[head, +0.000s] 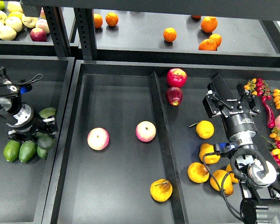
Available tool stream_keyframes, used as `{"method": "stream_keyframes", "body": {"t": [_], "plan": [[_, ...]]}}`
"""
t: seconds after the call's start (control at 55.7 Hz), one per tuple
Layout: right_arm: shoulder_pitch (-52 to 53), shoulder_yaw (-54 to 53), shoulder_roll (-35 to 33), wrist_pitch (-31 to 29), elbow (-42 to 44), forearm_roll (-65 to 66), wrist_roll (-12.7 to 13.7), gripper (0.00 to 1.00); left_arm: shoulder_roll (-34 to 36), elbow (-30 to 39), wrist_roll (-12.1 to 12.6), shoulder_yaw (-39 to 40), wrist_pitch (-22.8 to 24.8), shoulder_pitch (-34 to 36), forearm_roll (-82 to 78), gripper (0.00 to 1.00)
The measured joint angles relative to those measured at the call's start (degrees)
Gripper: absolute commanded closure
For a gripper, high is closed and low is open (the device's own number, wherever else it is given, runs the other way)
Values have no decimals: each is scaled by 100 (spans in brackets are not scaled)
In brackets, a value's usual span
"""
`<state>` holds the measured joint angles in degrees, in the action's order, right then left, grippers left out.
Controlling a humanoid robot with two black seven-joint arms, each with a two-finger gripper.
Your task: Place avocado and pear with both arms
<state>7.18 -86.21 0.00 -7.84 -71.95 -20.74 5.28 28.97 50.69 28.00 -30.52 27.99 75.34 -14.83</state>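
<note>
Fingers of the left gripper (43, 131) are clamped on the avocado (45, 141), very dark and half hidden under them, in the tray well left of the central divider (164, 140). Two lighter green avocados (19, 150) crowd it from the lower left and another peeks out behind the gripper, so little free room remains there. The right gripper (226, 92) hovers right of the divider, its fingers dark and foreshortened; they stand wide apart. The pear (161, 190), with its brown blotch, lies just left of the divider near the tray's front edge, with open floor around it. Two pink apples (98, 138) sit farther left. Cleaner yellow-orange pears (205, 129) cluster right of the divider beside the right arm, one partly hidden by it.
</note>
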Motion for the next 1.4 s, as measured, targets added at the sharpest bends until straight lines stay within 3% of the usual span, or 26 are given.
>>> {"method": "stream_keyframes", "body": {"t": [0.377,0.574,1.041,1.203,1.4], "plan": [[-22,0,0,1,-11,0,0,0,-98,-164,0,185,1,-559,-358,65],[-27,0,0,-8,-13,0,-1,1,-109,-207,-1,208,1,-581,-429,44],[-68,0,0,-92,-13,0,-1,0,-111,-209,0,222,1,-560,-714,19],[-96,-1,0,-94,-13,0,-1,0,-111,-207,1,236,1,-550,-714,4],[-141,3,0,-96,-13,0,2,0,-73,-193,3,871,0,-518,-685,2]]}}
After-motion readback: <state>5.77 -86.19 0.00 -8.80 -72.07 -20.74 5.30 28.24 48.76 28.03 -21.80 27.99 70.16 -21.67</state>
